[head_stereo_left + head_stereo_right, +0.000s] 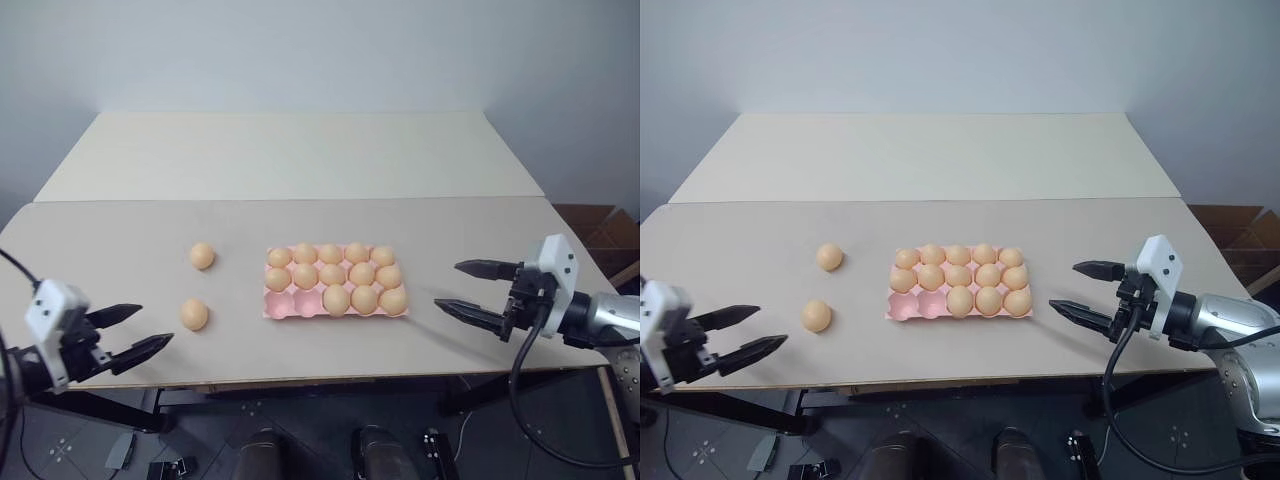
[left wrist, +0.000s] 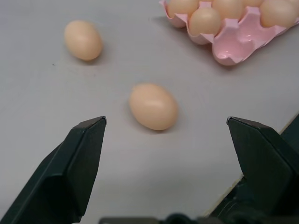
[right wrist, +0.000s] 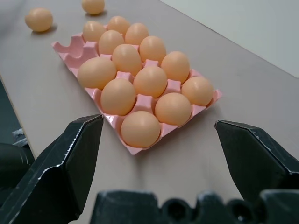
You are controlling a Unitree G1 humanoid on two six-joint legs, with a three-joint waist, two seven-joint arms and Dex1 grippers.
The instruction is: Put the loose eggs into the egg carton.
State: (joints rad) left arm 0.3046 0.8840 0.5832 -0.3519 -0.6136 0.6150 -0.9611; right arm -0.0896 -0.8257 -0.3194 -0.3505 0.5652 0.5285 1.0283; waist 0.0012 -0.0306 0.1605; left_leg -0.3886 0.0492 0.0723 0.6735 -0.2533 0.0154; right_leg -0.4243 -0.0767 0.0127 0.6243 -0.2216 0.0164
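Observation:
Two loose eggs lie on the table left of the carton: the far egg (image 1: 202,255) and the near egg (image 1: 194,314). The pink egg carton (image 1: 284,306) sits mid-table, holding several eggs, with two cups bare at its near left corner. My left gripper (image 1: 132,334) hovers open at the table's near left edge, a short way left of the near egg (image 2: 153,106). My right gripper (image 1: 465,287) stands open to the right of the carton (image 3: 70,46), with nothing between its fingers.
The table's front edge (image 1: 330,378) runs just below both grippers. A second tabletop (image 1: 290,150) joins behind. A cardboard box (image 1: 605,225) stands on the floor at the far right.

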